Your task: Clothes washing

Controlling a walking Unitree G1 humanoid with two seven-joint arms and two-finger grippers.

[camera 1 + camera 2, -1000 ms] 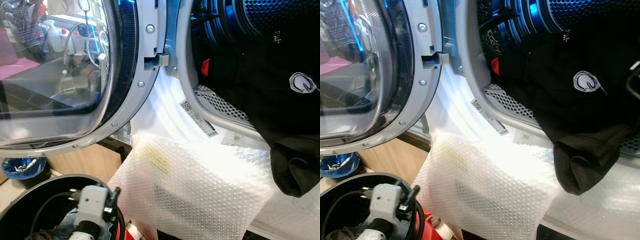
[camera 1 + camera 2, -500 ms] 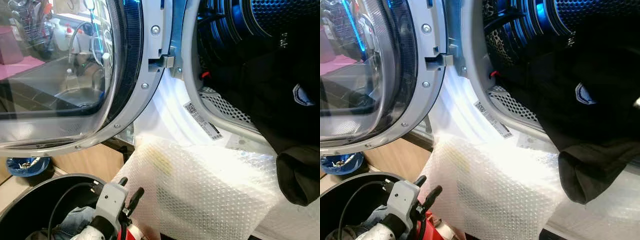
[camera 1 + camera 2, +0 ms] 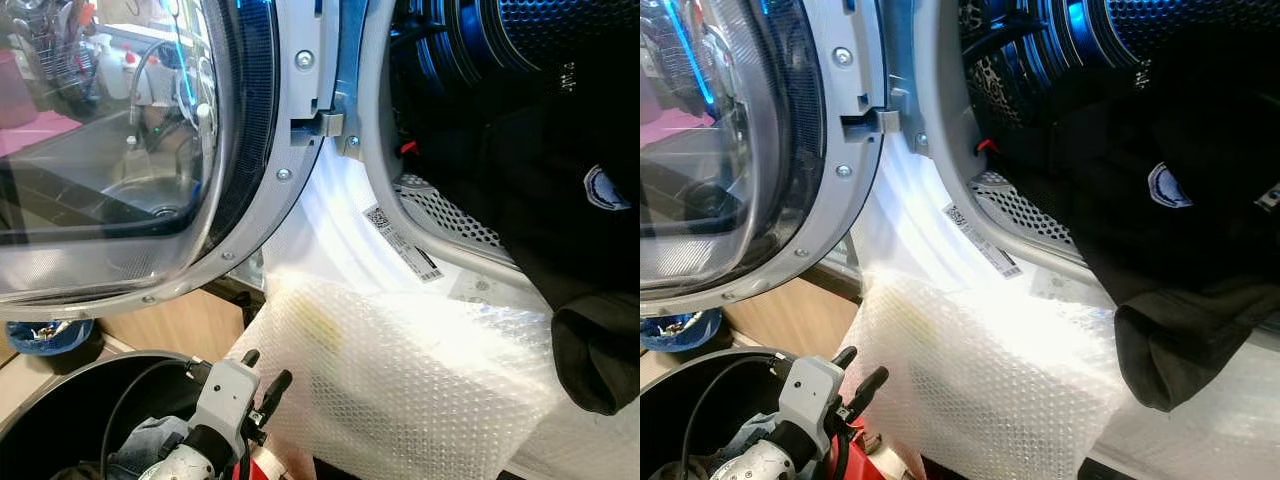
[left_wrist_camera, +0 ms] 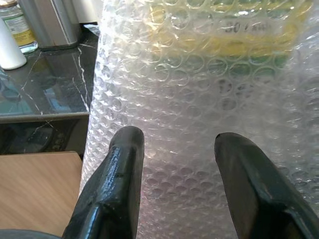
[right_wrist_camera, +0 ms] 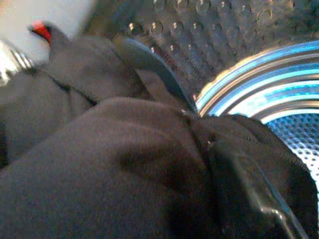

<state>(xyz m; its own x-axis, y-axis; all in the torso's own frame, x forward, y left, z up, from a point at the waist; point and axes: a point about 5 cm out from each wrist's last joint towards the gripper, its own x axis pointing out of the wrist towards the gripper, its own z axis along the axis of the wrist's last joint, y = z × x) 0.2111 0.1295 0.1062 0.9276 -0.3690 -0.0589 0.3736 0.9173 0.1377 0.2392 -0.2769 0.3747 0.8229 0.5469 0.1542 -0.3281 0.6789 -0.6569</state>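
Black garment going into the washer drum

The black garment (image 3: pixel 560 200) is lying across the drum's (image 3: pixel 560 30) mouth, one sleeve hanging over the bubble wrap (image 3: pixel 400 380) draped down the front. The left pincer (image 4: pixel 174 149) is hovering spread just before that wrap, above a dark basket (image 3: pixel 60 410). The right pincer (image 5: pixel 234 199) is buried in the black cloth; whether it is pinching, I cannot tell.

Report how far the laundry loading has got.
Done: the washer door stands open and dark clothes lie in the drum. In hand: the right tool is buried in a black garment whose sleeve hangs over the rim. Left: denim remains in the black basket by the open left tool.
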